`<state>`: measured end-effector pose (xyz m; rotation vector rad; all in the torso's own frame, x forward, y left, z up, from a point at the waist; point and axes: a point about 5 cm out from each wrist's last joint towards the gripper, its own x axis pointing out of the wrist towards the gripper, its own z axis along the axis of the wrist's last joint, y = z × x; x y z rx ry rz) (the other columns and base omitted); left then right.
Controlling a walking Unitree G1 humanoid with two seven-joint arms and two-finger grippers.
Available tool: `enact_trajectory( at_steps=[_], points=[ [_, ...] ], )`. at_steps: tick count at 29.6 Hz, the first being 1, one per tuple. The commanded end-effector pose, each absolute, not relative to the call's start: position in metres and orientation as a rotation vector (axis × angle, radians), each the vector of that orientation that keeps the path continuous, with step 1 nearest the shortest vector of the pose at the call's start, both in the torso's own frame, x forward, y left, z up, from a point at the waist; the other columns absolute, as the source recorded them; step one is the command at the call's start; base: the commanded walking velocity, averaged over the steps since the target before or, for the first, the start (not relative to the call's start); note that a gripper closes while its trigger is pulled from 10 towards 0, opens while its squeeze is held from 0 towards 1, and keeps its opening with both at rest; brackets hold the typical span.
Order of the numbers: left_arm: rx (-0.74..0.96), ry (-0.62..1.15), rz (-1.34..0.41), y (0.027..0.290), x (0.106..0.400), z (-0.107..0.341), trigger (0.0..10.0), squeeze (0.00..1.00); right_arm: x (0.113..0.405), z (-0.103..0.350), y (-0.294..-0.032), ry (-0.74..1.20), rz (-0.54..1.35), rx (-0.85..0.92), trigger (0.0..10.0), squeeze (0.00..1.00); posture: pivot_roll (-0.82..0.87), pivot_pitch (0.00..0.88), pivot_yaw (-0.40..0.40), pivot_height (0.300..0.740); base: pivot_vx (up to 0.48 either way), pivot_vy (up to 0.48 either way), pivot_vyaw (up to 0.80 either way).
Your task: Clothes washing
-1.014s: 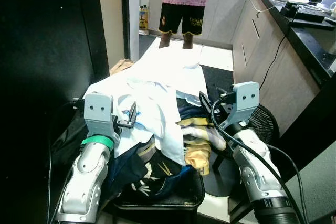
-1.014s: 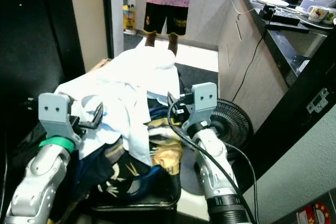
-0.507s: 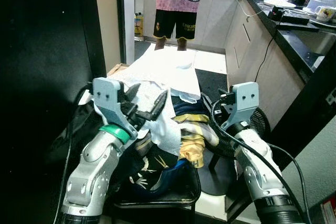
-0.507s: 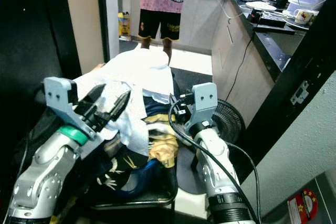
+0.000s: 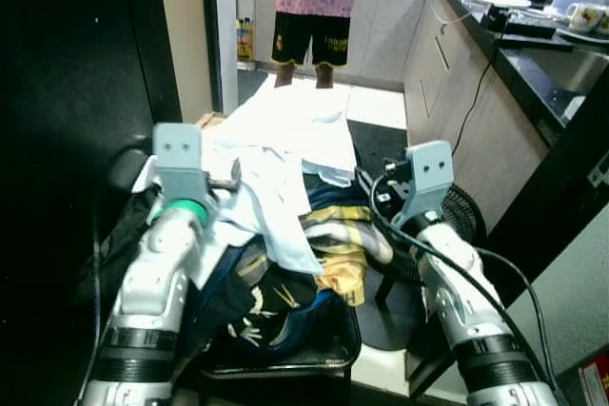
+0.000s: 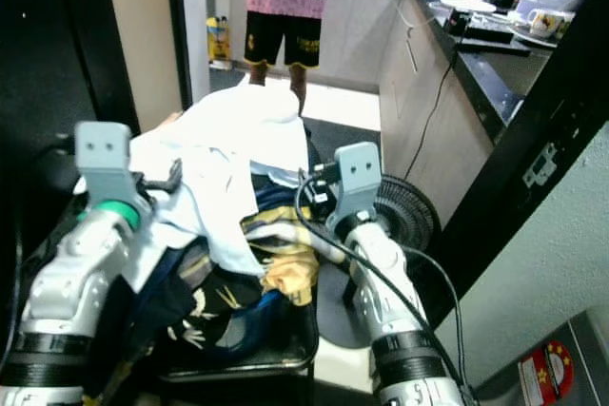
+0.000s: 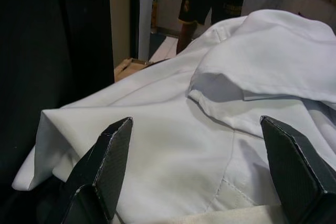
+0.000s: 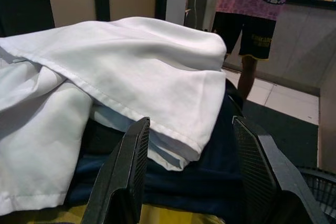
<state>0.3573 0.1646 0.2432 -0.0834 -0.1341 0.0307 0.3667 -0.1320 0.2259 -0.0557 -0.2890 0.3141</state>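
Clothes heaped on one chair, two open end effectors.

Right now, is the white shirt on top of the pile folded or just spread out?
Spread out, not folded: the white shirt drapes loosely, creased, over the dark clothes heaped on the chair.

Both silver arms are raised forward with bent elbows, the left gripper with its two black fingers spread wide apart, and the right gripper at about the same height on the other side, its fingers also parted widely, holding nothing.
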Motion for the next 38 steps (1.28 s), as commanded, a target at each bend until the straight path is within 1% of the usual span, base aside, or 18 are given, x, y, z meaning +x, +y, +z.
enact_trajectory(
  at_steps=[1, 8, 10, 11, 12, 14, 18, 22, 23, 24, 38],
  points=[
    [-0.083, -0.071, 0.02, 0.166, 0.355, 0.237, 10.0, 0.0, 0.368, 0.223, -0.133, -0.265, 0.317, -0.063, 10.0, 0.0, -0.02, 0.071, -0.024, 0.74, 0.0, 0.0, 0.0],
    [-0.023, 0.025, 0.015, 0.168, 0.352, 0.218, 10.0, 0.0, 0.368, 0.22, -0.13, -0.256, 0.33, -0.064, 10.0, 0.0, -0.01, 0.072, -0.027, 0.74, 0.0, 0.0, 0.0],
    [-0.023, 0.025, 0.015, 0.168, 0.352, 0.218, 10.0, 0.0, 0.368, 0.22, -0.13, -0.256, 0.33, -0.064, 10.0, 0.0, -0.01, 0.072, -0.027, 0.74, 0.0, 0.0, 0.0],
    [-0.003, 0.126, 0.02, 0.173, 0.351, 0.201, 10.0, 0.0, 0.368, 0.219, -0.129, -0.254, 0.334, -0.066, 10.0, 0.0, -0.01, 0.069, -0.027, 0.74, 0.0, 0.0, 0.0],
    [-0.003, 0.126, 0.02, 0.173, 0.351, 0.201, 10.0, 0.0, 0.368, 0.219, -0.129, -0.254, 0.334, -0.066, 10.0, 0.0, -0.01, 0.069, -0.027, 0.74, 0.0, 0.0, 0.0],
    [0.0, 0.197, 0.013, 0.174, 0.35, 0.191, 10.0, 0.0, 0.368, 0.219, -0.129, -0.254, 0.337, -0.067, 10.0, 0.0, -0.01, 0.067, -0.028, 0.74, 0.0, 0.0, 0.0],
    [-0.001, 0.205, -0.043, 0.167, 0.348, 0.191, 10.0, 0.0, 0.369, 0.219, -0.129, -0.254, 0.34, -0.069, 10.0, 0.0, -0.01, 0.066, -0.027, 0.74, 0.0, 0.0, 0.0],
    [-0.003, 0.195, -0.062, 0.164, 0.347, 0.194, 10.0, 0.0, 0.369, 0.219, -0.129, -0.255, 0.34, -0.07, 10.0, 0.0, -0.01, 0.064, -0.028, 0.74, 0.0, 0.0, 0.0],
    [-0.008, 0.183, -0.079, 0.162, 0.347, 0.196, 3.1, 0.0, 0.369, 0.22, -0.129, -0.255, 0.339, -0.07, 10.0, 0.0, -0.01, 0.061, -0.027, 0.74, 0.0, 0.0, 0.0],
    [-0.017, 0.169, -0.097, 0.159, 0.346, 0.198, 0.0, 0.0, 0.369, 0.22, -0.129, -0.256, 0.339, -0.072, 10.0, 0.0, -0.01, 0.059, -0.026, 0.74, 0.0, 0.0, 0.0],
    [-0.045, 0.103, -0.118, 0.159, 0.345, 0.208, 0.0, 0.0, 0.368, 0.219, -0.13, -0.262, 0.333, -0.077, 10.0, 0.0, -0.01, 0.056, -0.027, 0.74, 0.0, 0.0, 0.0]
  ],
)
